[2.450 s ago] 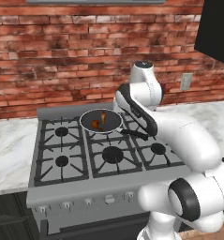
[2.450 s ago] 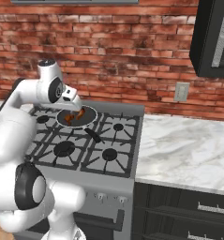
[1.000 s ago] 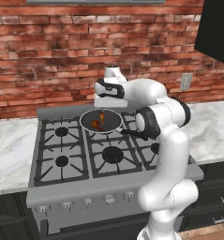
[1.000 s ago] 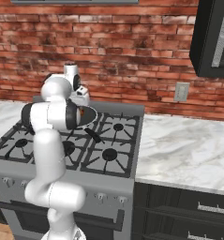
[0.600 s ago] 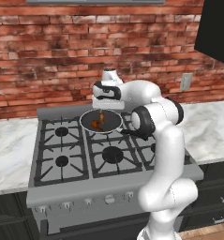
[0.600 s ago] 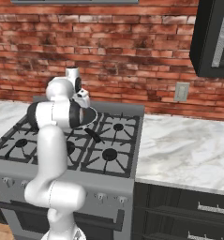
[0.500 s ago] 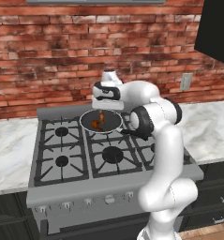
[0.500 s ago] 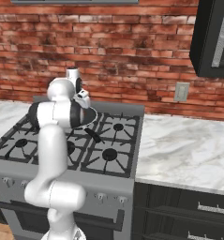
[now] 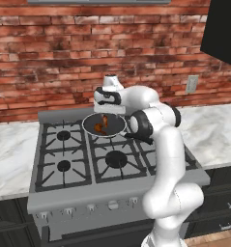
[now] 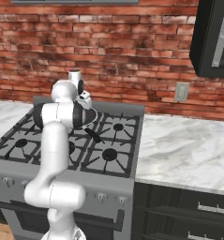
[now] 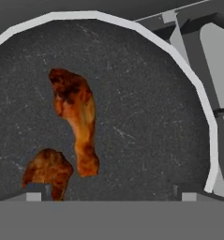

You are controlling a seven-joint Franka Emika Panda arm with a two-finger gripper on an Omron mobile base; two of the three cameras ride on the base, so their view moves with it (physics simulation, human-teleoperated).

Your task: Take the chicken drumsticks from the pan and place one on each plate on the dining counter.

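The pan [image 9: 118, 126] sits on the stove's back middle burner, and its silvery rim [image 11: 198, 89] curves across the hand view. Two orange-brown chicken drumsticks [image 9: 101, 127] lie on its dark inside. The hand view has one drumstick [image 11: 77, 118] lying lengthwise and the other [image 11: 49, 170] close to the left fingertip [image 11: 35, 196]. My gripper [image 11: 109, 196] hangs open just above the pan, pointing down, with nothing between its fingers. From the left base the gripper [image 9: 106, 115] is over the pan's back half. The pan's black handle [image 10: 93, 136] sticks out toward the front right. The plates and the dining counter are out of view.
A grey gas stove [image 9: 64, 166] with black grates holds the pan. Marble counters flank it on the left [image 9: 10, 154] and the right [image 10: 183, 150]. A brick wall [image 9: 54, 58] rises close behind, and a dark cabinet [image 10: 214, 37] hangs at the upper right.
The hand has shifted a little left and lower over the pan. The jaws stayed open, and the drumsticks and pan have not moved.
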